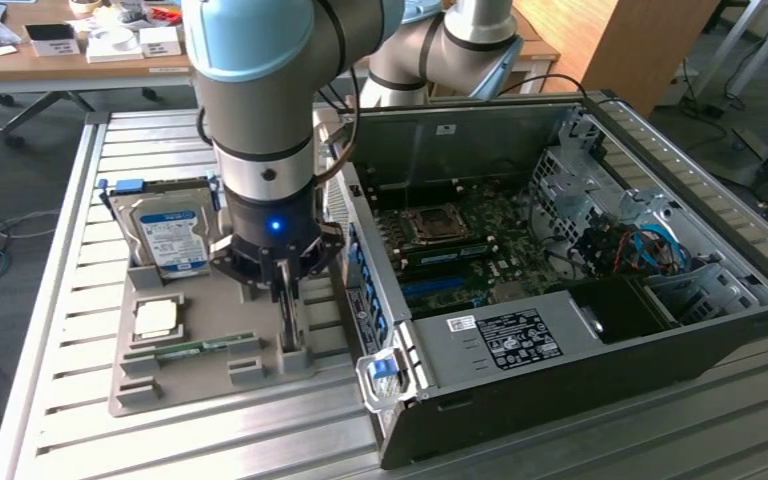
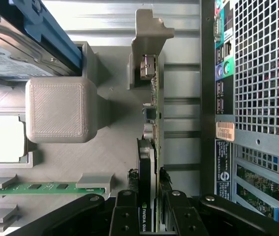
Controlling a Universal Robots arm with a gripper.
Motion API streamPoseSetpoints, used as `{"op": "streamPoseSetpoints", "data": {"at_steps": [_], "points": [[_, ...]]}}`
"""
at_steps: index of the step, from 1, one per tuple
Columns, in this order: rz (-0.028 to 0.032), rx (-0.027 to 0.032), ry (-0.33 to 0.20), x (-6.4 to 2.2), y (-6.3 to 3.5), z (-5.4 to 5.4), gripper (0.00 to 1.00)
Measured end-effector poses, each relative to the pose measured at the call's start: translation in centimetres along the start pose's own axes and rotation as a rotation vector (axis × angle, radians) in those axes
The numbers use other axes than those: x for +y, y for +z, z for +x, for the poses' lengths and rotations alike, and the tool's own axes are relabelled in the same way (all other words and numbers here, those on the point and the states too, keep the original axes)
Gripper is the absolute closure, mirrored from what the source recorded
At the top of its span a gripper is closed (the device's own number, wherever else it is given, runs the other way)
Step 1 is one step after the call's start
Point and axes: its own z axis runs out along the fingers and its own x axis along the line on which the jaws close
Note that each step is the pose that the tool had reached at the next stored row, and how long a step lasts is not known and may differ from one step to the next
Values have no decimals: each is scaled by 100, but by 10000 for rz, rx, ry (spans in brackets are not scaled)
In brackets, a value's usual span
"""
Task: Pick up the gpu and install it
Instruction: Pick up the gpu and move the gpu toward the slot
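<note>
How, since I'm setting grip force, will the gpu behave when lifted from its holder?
Probably stiff: the gpu is a flat circuit board standing on edge in the grey holder. Likely fragile, with small bare components along its exposed edge. Thin and upright, it may tip sideways once clear of the slot.

Green-black gpu (image 2: 149, 157); grey tray (image 2: 119, 147); blue-labelled hard drive (image 1: 171, 240).

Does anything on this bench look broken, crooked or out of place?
Nothing stands out. The hard drive, memory stick and gpu sit in their slots on the gray tray, with the hand down at the gpu. The computer case lies open on its side, but tidily.
</note>
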Motion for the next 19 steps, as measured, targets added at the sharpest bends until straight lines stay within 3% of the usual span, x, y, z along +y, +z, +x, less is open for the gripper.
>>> {"op": "streamPoseSetpoints", "data": {"at_steps": [11,19], "points": [[2,3,0,1,-24,0,73],[-2,-1,0,6,-127,-3,73]]}}
